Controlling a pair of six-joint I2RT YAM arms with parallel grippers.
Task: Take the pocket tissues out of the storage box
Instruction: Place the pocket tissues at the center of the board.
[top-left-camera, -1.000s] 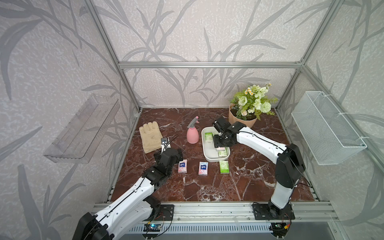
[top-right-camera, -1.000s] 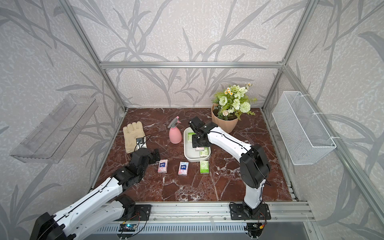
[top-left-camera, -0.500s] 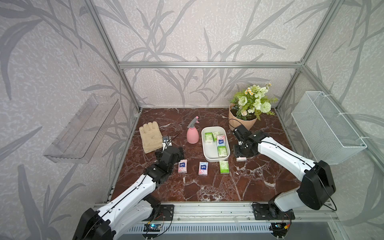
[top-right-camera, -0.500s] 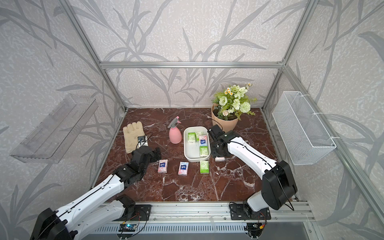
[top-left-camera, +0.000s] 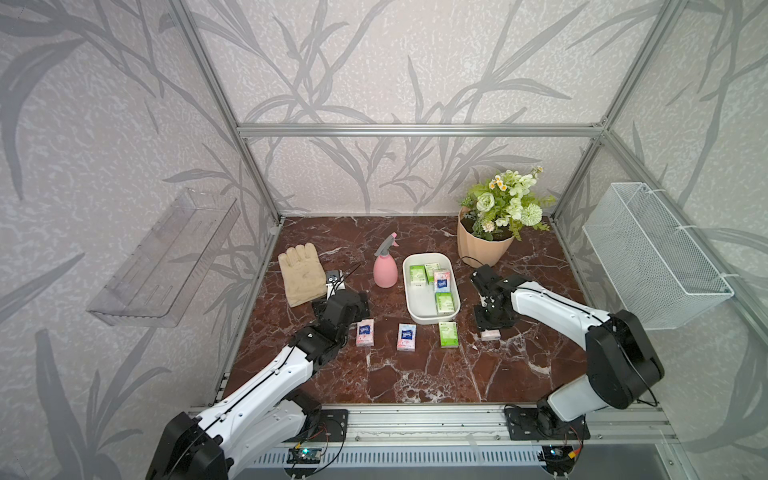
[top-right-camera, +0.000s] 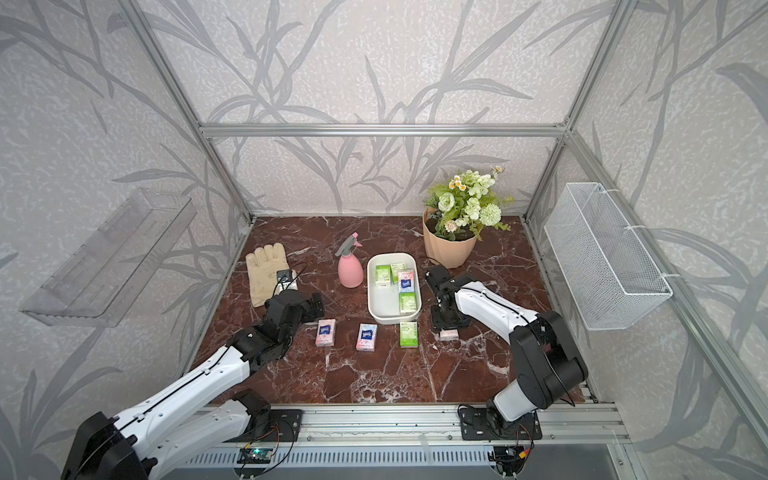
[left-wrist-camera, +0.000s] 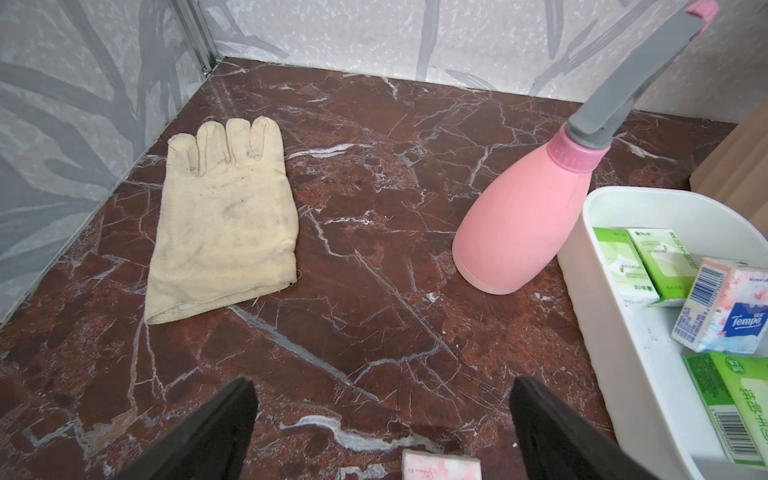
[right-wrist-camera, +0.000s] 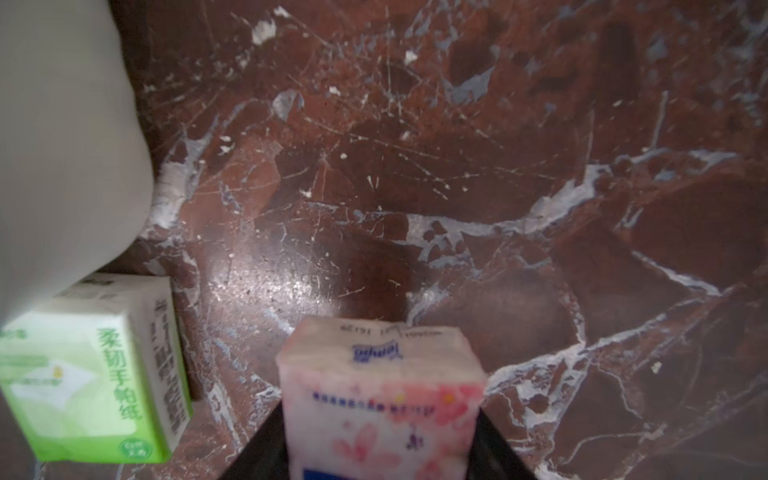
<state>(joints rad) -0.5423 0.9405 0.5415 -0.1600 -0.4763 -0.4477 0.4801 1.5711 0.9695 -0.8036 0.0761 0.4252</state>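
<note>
The white storage box (top-left-camera: 415, 305) (top-right-camera: 376, 305) stands mid-table and holds several pocket tissues, green ones (top-left-camera: 444, 302) and a pink one (top-left-camera: 441, 281) (left-wrist-camera: 723, 307). In front of it two pink packets (top-left-camera: 365, 332) (top-left-camera: 406, 336) and a green one (top-left-camera: 449, 334) (right-wrist-camera: 89, 374) lie in a row. My right gripper (top-left-camera: 489, 328) (right-wrist-camera: 380, 436) is shut on another pink floral packet (right-wrist-camera: 380, 386) (top-right-camera: 449, 334), right of the green one and low over the marble. My left gripper (top-left-camera: 345, 305) (left-wrist-camera: 380, 399) stands open and empty, just behind the leftmost pink packet (left-wrist-camera: 440, 467).
A pink spray bottle (top-left-camera: 384, 268) stands left of the box, and a cream glove (top-left-camera: 301, 274) lies further left. A potted plant (top-left-camera: 486, 241) is at the back right. A clear shelf (top-left-camera: 166, 257) and a wire basket (top-left-camera: 652, 257) hang on the side walls.
My right gripper has come out of the box with a pink packet, swung right and forward, and sunk close to the table. The left arm has barely moved.
</note>
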